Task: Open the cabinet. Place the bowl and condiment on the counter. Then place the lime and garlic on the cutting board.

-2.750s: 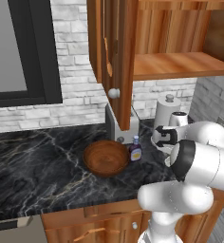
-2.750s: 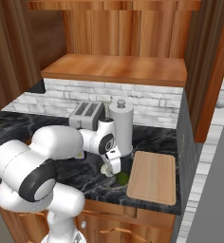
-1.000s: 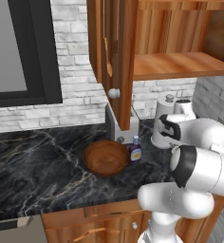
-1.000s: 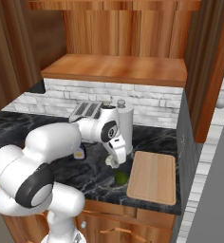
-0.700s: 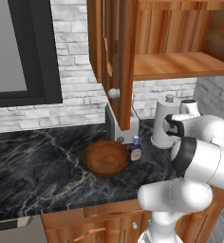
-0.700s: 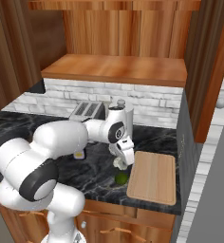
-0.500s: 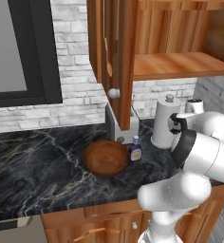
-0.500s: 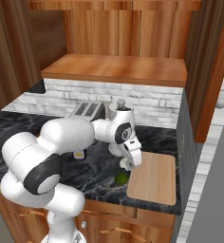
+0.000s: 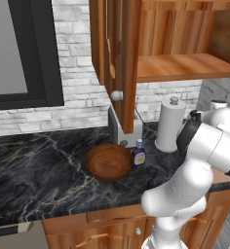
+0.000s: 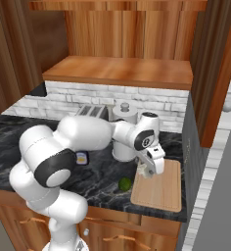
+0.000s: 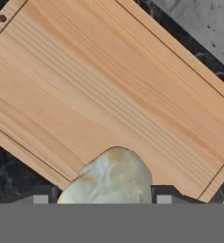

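Black marble table (image 9: 34, 170) with pale and gold veins, under a white brick wall.

Cabinet (image 9: 119, 46): reddish-brown, mounted above the table, door swung open, round silvery knob on the door edge; bare wooden shelf inside.

Bowl (image 9: 108, 162): dark-brown, wooden, upright on the table below the open door.

Condiment (image 9: 139, 154): small dark bottle, blue cap, pale label, upright on the table just beside the bowl's right rim.

Paper-towel roll (image 9: 168, 125): white, upright, right of the condiment, against the wall.

Toaster (image 10: 93, 112): silvery, at the back wall, partly hidden behind the arm.

Cutting board (image 10: 159, 186): light-tan, flat at the right end of the table.

Lime (image 10: 124, 184): bright green, on the marble just beside the board's left edge, not on it.

Fingers (image 10: 148, 170): closed around the garlic (image 11: 111, 179), held above the near-left part of the cutting board; in the hand view the whitish bulb sits between the two dark tips with the board's grain behind it.
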Available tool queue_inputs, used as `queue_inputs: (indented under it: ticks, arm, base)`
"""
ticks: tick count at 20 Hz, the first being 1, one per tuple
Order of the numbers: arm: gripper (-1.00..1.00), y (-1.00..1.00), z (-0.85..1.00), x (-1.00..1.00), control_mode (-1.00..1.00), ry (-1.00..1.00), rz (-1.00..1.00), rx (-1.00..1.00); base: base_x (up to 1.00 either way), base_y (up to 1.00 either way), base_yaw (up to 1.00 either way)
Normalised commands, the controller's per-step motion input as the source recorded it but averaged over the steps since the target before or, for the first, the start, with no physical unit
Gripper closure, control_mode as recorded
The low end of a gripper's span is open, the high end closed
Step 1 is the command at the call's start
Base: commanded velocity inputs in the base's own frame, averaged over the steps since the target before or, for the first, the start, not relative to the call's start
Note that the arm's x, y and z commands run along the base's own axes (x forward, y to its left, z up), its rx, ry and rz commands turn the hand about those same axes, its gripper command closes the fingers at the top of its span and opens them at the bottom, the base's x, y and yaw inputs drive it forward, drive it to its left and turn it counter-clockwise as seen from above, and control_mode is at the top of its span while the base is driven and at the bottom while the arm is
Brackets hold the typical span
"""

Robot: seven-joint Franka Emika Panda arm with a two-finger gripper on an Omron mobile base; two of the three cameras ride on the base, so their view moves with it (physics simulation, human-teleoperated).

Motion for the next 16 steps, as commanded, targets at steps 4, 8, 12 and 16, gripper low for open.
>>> queue_inputs:
  ticks: [4, 8, 12, 16]
  arm:
    - [1.0, 0.0, 0.0, 0.0, -1.0, 0.0, 0.0, 0.0]
    - [1.0, -0.03, -0.18, 0.0, -1.0, 0.0, 0.0, -0.01]
    - [1.0, -0.1, -0.28, 0.0, -1.0, -0.01, 0.0, 0.0]
    - [1.0, -0.08, -0.13, 0.0, -1.0, -0.03, 0.0, 0.0]
  base:
    - [0.0, 0.0, 0.0]
    - [0.0, 0.0, 0.0]
    - [0.0, 0.0, 0.0]
    - [0.0, 0.0, 0.0]
